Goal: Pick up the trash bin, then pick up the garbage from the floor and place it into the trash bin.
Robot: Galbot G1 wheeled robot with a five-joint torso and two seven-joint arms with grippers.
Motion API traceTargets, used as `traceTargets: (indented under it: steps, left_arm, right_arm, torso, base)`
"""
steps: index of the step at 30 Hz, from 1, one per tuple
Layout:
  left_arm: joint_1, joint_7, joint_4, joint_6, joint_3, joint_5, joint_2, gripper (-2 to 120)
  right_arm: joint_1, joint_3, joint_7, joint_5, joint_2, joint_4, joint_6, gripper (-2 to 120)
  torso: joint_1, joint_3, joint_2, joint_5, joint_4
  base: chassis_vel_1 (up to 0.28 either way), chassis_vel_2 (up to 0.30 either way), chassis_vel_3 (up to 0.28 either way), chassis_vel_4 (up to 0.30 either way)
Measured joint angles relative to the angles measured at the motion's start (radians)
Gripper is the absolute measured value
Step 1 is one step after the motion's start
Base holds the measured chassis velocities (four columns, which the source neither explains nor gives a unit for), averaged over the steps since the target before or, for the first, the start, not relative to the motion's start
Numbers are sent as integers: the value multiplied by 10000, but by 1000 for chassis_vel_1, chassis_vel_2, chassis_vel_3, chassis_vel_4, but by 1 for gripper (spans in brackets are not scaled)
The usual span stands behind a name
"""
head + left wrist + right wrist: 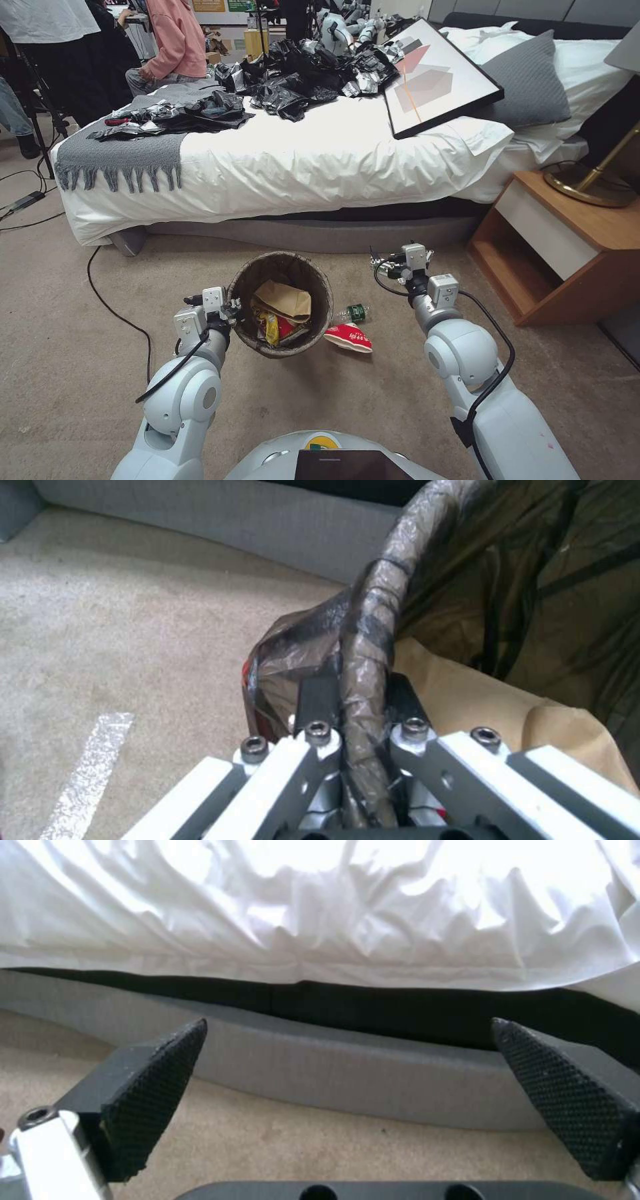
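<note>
The trash bin (325, 288), lined with a dark brown bag, is in front of me on the carpet side of the bed. My left gripper (231, 312) is shut on its left rim (380, 605), one finger inside and one outside. Garbage lies in the bin: brown paper (285, 298) (467, 695) and a yellow and red wrapper (275, 328). On the floor just right of the bin lie a green-labelled clear bottle (351, 313) and a red-and-white crushed cup (349, 337). My right gripper (387, 265) (360, 1090) hangs open and empty above the carpet, facing the bed base, beyond the bottle.
The bed (300, 167) with white sheet, black bags and a framed picture runs across the back. A wooden nightstand (560, 247) stands at the right. A black cable (113, 307) trails over the carpet at the left. People stand beyond the bed's far left corner.
</note>
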Motion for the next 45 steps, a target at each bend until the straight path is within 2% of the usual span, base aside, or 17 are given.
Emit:
traceTargets:
  steps: [13,15,18,19,22,34,39,45]
  left_arm:
    - [-86,8,89,0,-3,-5,11,2]
    - [-123,10,138,0,-12,-13,23,2]
    - [-185,12,199,0,-67,-49,45,2]
    - [-185,12,199,0,-67,-49,45,2]
    - [-242,14,252,0,-161,-105,88,2]
    - [-361,10,372,0,-258,-238,121,2]
    - [-379,7,400,0,-293,-292,156,2]
    - [-384,4,419,0,-287,-321,176,2]
  right_arm:
    - [64,7,-9,10,1,-53,-42,100]
    - [92,-11,-2,50,18,-64,-274,100]
    - [176,-33,-165,408,0,29,-1510,100]
    - [176,-33,-165,408,0,29,-1510,100]
    - [176,5,-694,608,-62,169,-2382,100]
    - [185,-188,-1636,595,-475,-194,-2552,100]
    - [312,-448,-2370,174,-761,-811,-2538,100]
    - [782,-915,-3814,-1157,-1102,-2215,-2519,100]
  torso:
    - [0,0,0,0,0]
    - [0,0,0,0,0]
    - [0,0,0,0,0]
    - [0,0,0,0,0]
    - [0,0,0,0,0]
    - [0,0,0,0,-1]
    - [0,0,0,0,0]
    - [0,1,0,1,0]
  base:
    - [0,0,0,0]
    - [0,0,0,0]
    - [0,0,0,0]
    - [0,0,0,0]
    - [0,0,0,0]
    - [0,0,0,0]
    - [0,0,0,0]
    - [0,0,0,0]
